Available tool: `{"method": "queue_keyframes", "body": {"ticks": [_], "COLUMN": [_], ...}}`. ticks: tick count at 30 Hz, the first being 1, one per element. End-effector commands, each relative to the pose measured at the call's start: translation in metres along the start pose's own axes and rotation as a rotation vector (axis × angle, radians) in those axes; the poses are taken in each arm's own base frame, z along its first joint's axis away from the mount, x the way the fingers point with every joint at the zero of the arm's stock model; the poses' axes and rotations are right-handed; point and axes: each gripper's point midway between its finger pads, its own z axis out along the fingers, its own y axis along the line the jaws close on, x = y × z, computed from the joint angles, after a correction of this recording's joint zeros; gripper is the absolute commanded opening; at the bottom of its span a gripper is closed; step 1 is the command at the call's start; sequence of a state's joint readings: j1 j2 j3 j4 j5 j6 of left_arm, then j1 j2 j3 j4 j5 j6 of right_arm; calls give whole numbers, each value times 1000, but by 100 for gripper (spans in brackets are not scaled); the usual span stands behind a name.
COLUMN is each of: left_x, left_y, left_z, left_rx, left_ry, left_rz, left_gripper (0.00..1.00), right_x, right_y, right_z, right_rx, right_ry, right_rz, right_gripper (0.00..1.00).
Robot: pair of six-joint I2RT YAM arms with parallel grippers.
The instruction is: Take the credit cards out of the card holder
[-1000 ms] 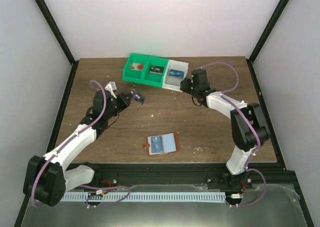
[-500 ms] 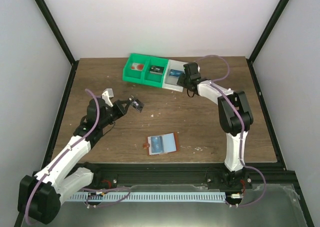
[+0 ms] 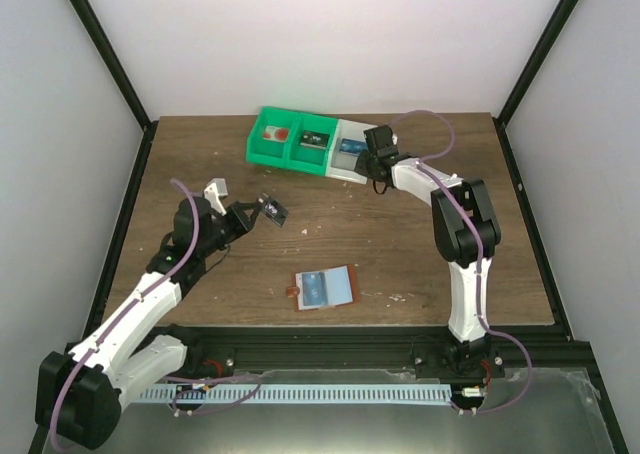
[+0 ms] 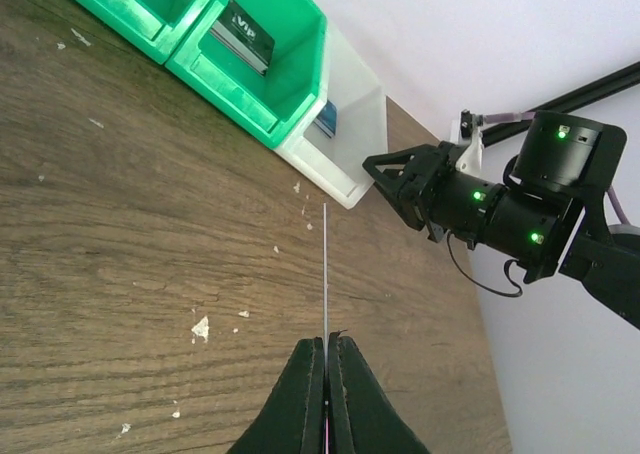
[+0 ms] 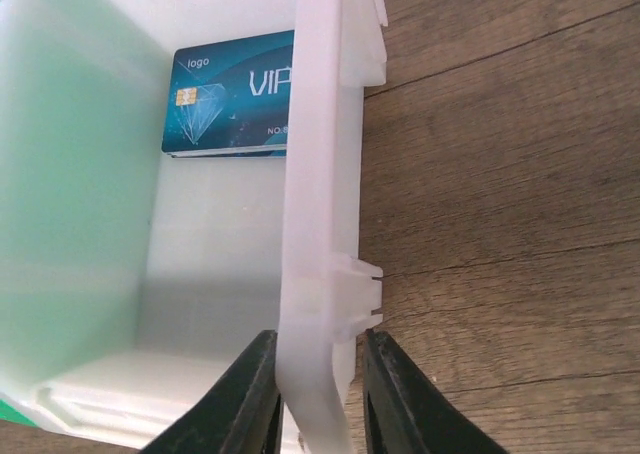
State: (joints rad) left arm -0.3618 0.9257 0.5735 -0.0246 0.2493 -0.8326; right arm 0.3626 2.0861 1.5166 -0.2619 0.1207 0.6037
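The left tool [image 4: 325, 349] pinches a dark card [image 4: 325, 274] edge-on, pointing toward the bin [image 4: 300, 94]. The right tool [image 5: 318, 364] straddles the bin's white wall; whether it grips, I cannot tell. The open wallet [image 3: 340, 285], blue card [image 3: 314, 290] inside, lies nearer the left tool.

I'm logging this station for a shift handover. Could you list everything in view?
wooden table: one, brown, under everything.
three-compartment plastic bin: one, two green sections and one white, far side of the table.
whitish flat card with red mark: one, left green section.
dark VIP card: one, middle green section.
blue VIP card: one, white section.
thin dark card: one, in the air, left of centre.
reddish-brown leather wallet: one, open flat, near centre; blue inside its left half.
left gripper: one, black, shut on the thin dark card.
right gripper: one, black, straddling the bin's white side wall.
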Motion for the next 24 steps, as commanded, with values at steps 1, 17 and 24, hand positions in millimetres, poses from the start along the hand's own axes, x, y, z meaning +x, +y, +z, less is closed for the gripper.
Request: {"method": "queue_keyframes", "body": {"ticks": [1, 17, 24], "left_x": [4, -19, -24], "left_y": [-1, -11, -6], "left_z": [1, -1, 17], "left_rx": [17, 13, -25], "left_ry": [20, -67, -51], "left_rz": [14, 34, 15], "left_gripper": [0, 0, 0], "right_x": [-9, 37, 52], "right_y": [2, 2, -5], "right_z": [-5, -54, -65], "right_rx": [5, -74, -75], "right_ry": [-9, 39, 28], "right_rz": [-16, -9, -24], "right_gripper": [21, 17, 17]}}
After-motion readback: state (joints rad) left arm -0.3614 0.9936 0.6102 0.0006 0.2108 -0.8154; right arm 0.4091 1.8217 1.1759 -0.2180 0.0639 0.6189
